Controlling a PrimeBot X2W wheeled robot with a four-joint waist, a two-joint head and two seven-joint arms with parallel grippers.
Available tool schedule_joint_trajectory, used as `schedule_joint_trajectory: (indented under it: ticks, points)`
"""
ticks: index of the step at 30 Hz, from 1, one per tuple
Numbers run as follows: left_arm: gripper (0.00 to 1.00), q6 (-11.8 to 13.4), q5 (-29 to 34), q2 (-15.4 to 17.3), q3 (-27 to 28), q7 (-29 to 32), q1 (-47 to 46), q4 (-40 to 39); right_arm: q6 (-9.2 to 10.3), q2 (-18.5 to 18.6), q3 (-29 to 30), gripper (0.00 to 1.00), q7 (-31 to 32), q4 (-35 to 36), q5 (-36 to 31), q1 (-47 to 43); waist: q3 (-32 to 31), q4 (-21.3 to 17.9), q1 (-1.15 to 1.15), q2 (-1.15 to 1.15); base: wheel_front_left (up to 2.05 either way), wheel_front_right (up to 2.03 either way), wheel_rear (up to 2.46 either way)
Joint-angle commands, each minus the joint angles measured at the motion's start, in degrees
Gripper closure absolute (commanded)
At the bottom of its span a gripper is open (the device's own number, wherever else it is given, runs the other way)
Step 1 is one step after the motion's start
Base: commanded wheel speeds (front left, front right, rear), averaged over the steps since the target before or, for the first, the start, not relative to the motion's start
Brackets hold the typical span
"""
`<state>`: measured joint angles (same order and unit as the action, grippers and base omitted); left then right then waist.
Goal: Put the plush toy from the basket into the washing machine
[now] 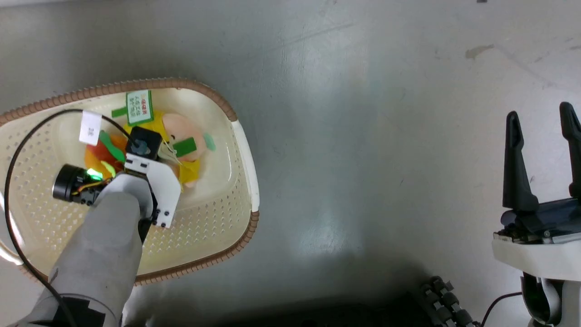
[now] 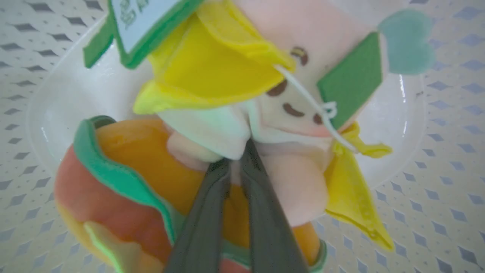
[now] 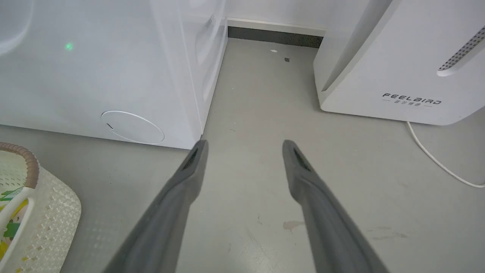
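The left gripper (image 2: 235, 153) is down inside the basket (image 1: 213, 93), its two dark fingers pinched tight on a soft fold of the plush toy (image 1: 181, 131) just below the pink head, probably because that bunched cloth gives the surest hold. The toy lies in the basket near its far rim, the paper tag beside it. The right gripper (image 1: 540, 112) hangs spread and empty over the floor (image 1: 363, 136), well clear, likely kept out of the way. The washing machine (image 3: 94, 76) stands near the basket, so the lift and carry remain

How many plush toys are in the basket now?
1. The plush toy lies in the basket, toward its far rim, pinched by the left tool. The forearm covers part of the basket floor, so another could be hidden.
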<state>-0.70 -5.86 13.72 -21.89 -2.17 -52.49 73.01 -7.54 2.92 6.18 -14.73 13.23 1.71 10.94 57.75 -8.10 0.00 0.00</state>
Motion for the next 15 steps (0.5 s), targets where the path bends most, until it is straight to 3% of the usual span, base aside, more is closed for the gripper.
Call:
schedule_joint_trajectory:
  ticks: [1,8,15]
  points:
    - [1.00,-0.1,-0.3,0.6,-0.1,0.2,1.4,0.9,0.05,0.0,0.0,0.00,-0.3,-0.1,0.4,1.1,-0.7,-0.1,0.00,0.00,0.00,0.00,0.00]
    - [1.00,-0.6,-1.8,0.6,0.2,-2.9,5.2,0.9,0.05,0.0,-0.1,0.00,-0.3,-2.1,0.9,2.0,-6.6,-0.5,0.00,0.00,0.00,0.00,0.00]
    - [1.00,-0.9,-4.8,-0.7,1.8,-8.2,10.4,0.9,0.05,0.0,-0.2,0.00,-0.3,-4.7,0.9,1.6,-16.6,-0.2,0.00,0.00,0.00,0.00,0.00]
